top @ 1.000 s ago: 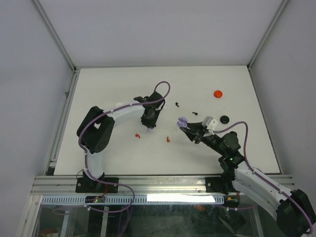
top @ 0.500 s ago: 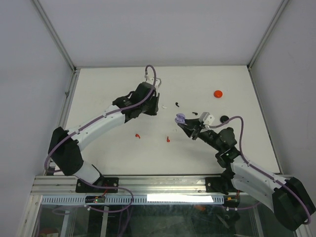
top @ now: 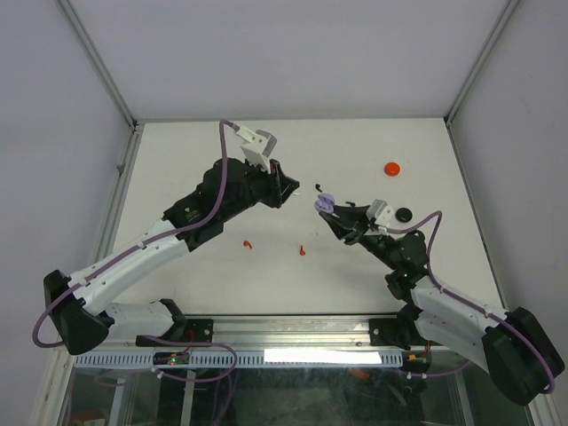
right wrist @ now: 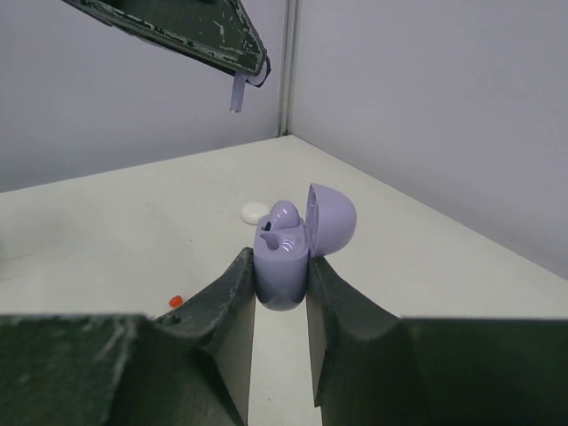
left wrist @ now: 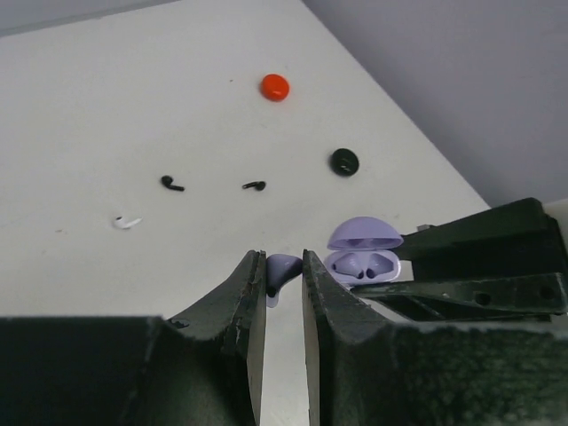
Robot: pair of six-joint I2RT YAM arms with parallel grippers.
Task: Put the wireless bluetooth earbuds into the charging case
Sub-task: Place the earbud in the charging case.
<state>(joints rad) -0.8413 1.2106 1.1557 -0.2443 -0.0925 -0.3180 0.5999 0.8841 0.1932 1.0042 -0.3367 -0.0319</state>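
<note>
**A:** quick q, where's the lilac earbud [left wrist: 282,266] relative to the case rn?

**B:** it's pinched in the left claw [top: 286,188], up off the table [top: 195,151]. The stem [right wrist: 236,93] hangs pretty much straight down, so that's its long axis. The right claw [top: 333,216] is clamped on the lilac charging case [right wrist: 284,257], lid [right wrist: 333,217] flipped back, mouth facing up.

**A:** so which way to go?

**B:** the case is near the bud, to the left claw's right and lower, not touching. I'd guess a short hop across, then down.
</note>
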